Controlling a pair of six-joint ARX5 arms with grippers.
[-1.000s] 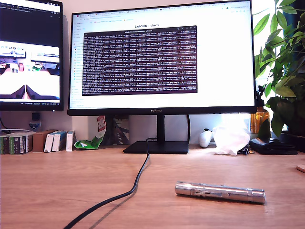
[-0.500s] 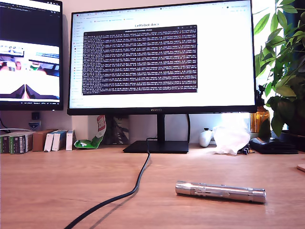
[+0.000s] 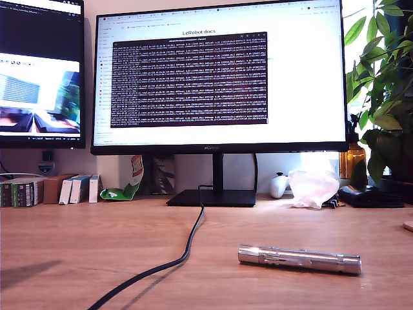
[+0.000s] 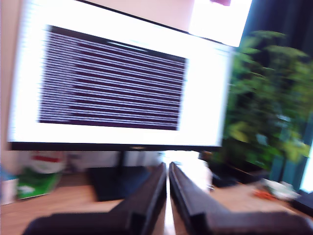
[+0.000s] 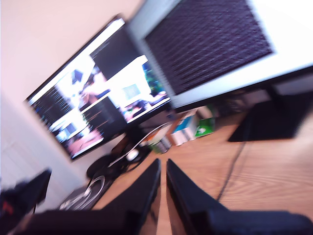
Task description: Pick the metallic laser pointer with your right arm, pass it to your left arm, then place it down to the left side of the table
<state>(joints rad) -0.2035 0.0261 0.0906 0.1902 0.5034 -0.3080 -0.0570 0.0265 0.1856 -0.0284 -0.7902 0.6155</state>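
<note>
Silver pointer lies untouched on the table, toward the exterior view's right, near the cable. My first gripper and second gripper have jaws pressed almost together, holding nothing. I judge the pick not yet begun; next, one gripper must open over the pointer.

On the desk, a faint dark shadow now lies near the front edge toward the exterior view's left, where the wood was evenly lit a second ago. The smaller side monitor shows a different, smeared camera feed than before. The white crumpled wrapper by the back edge sits the same as earlier.
</note>
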